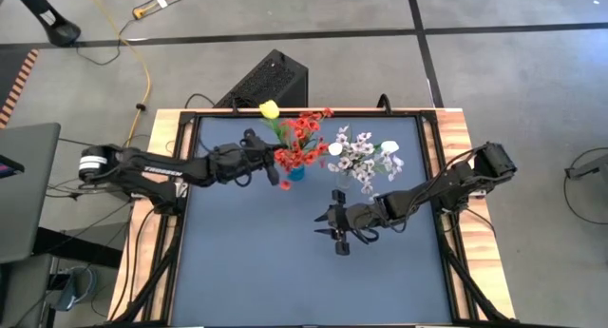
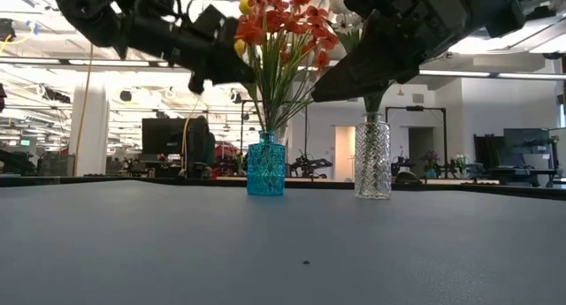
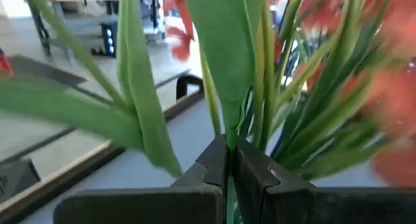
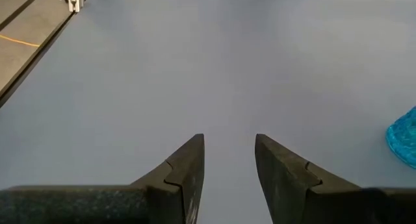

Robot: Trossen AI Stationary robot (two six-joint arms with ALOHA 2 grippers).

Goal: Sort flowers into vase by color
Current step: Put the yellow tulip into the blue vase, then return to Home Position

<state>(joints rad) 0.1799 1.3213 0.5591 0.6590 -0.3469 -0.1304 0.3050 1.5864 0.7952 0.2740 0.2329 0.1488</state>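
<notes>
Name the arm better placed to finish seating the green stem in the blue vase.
Left. The left gripper already pinches a green stem above the blue glass vase; the right gripper hangs open, empty.

Grey floor (image 1: 513, 71), bright open workshop

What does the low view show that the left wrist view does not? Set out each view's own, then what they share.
Only the low view shows the blue vase and the clear vase standing apart on the table, and the yellow tulip among the blossoms. Only the left wrist view shows the left gripper with its jaws shut on a green stem, and the table's edge beyond. Both show the red flowers and their green stems and leaves.
</notes>
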